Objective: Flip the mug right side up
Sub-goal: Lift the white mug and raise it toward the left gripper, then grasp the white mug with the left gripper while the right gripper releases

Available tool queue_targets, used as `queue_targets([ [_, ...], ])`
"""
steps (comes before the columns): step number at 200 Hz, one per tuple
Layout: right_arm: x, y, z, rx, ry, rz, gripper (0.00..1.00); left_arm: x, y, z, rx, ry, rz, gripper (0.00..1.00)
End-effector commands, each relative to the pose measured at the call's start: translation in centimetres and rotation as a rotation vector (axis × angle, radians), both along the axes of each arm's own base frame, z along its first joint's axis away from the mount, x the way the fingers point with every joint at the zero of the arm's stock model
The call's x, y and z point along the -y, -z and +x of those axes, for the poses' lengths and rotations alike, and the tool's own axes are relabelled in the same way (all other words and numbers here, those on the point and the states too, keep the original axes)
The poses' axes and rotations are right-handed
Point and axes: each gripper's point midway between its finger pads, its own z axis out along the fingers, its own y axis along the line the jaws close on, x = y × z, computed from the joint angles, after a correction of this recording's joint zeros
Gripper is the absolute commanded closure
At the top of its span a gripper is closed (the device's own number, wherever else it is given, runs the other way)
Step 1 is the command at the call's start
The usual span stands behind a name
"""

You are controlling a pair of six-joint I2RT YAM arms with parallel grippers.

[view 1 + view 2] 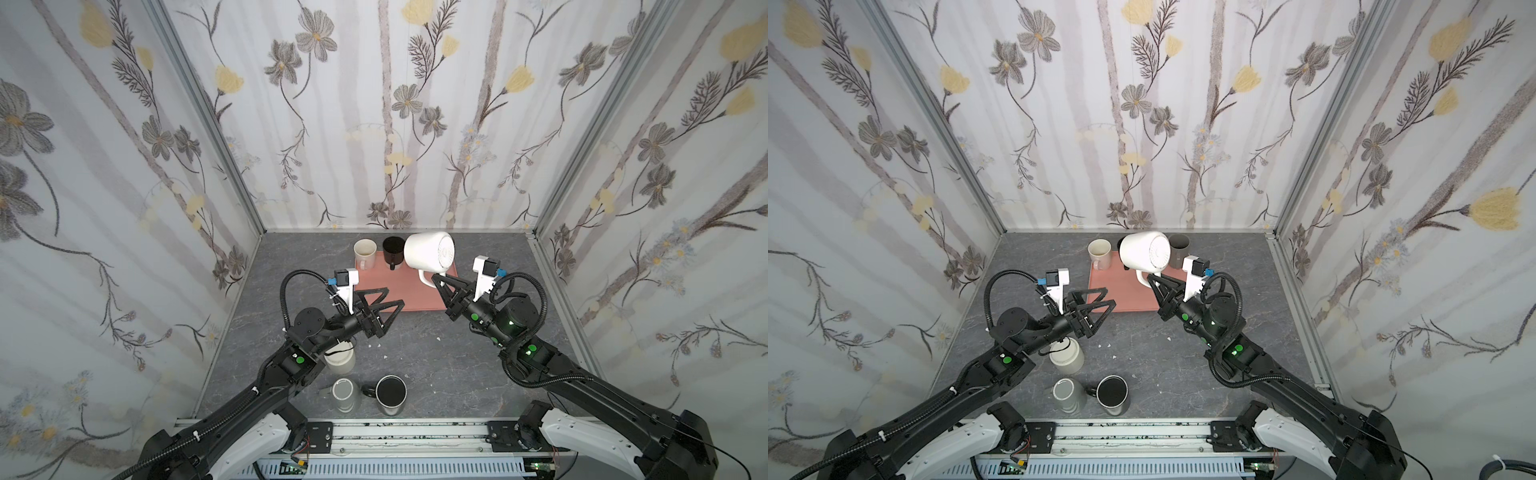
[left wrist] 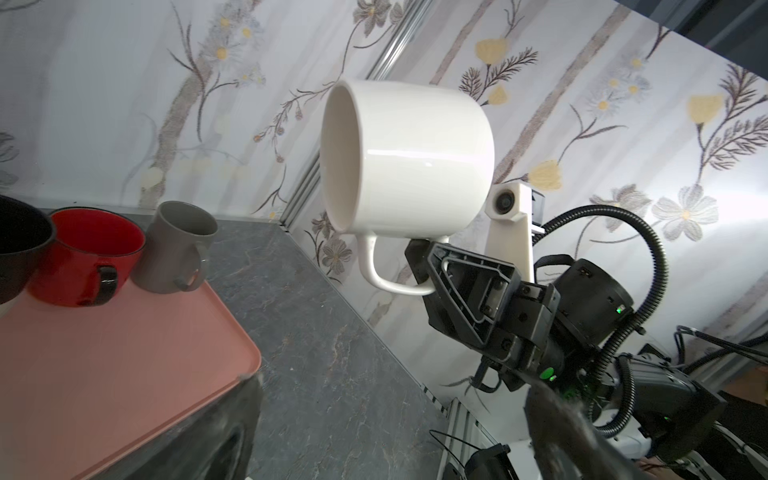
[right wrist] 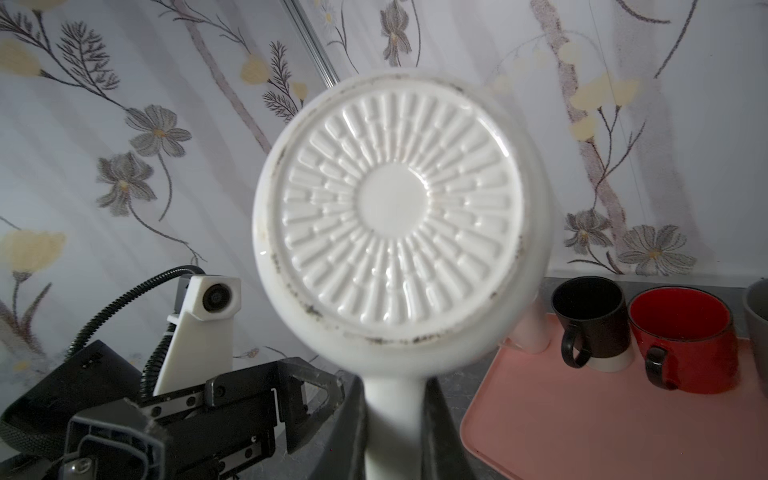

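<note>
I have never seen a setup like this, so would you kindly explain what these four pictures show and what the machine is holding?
This is a robot with two black arms, each ending in a two-fingered tool. Two pictures look down from overhead, side by side; the other two come from cameras on the arms' wrists. The right tool is shut on the handle of a white mug, holding it in the air on its side. The left tool is open and empty. On a pink tray stand a cream mug, a black mug, a red mug and a grey mug. Nearer the arms, on the grey table, sit a pale mug, a silvery mug and a dark-topped mug.
</note>
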Motion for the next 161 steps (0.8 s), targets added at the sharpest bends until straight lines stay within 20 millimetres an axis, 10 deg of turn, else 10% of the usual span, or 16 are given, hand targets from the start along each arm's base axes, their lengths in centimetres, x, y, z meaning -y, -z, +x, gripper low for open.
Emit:
queue_targets([
  [1, 0.0, -5.8, -3.3, 0.176, -0.15, 0.201, 1.0, 0.3, -2.6, -1.8, 0.13, 0.086, -0.058, 0.14],
  [56, -1.0, -5.9, -5.0, 0.17, -0.298, 0.272, 1.0, 0.7, -4.3, -2.6, 0.196, 0.143, -0.122, 0.42],
  [161, -3.1, -5.0, -6.1, 0.141, -0.394, 0.302, 1.0, 0.6, -6.1, -1.6, 0.238, 0.096, -0.143, 0.53],
])
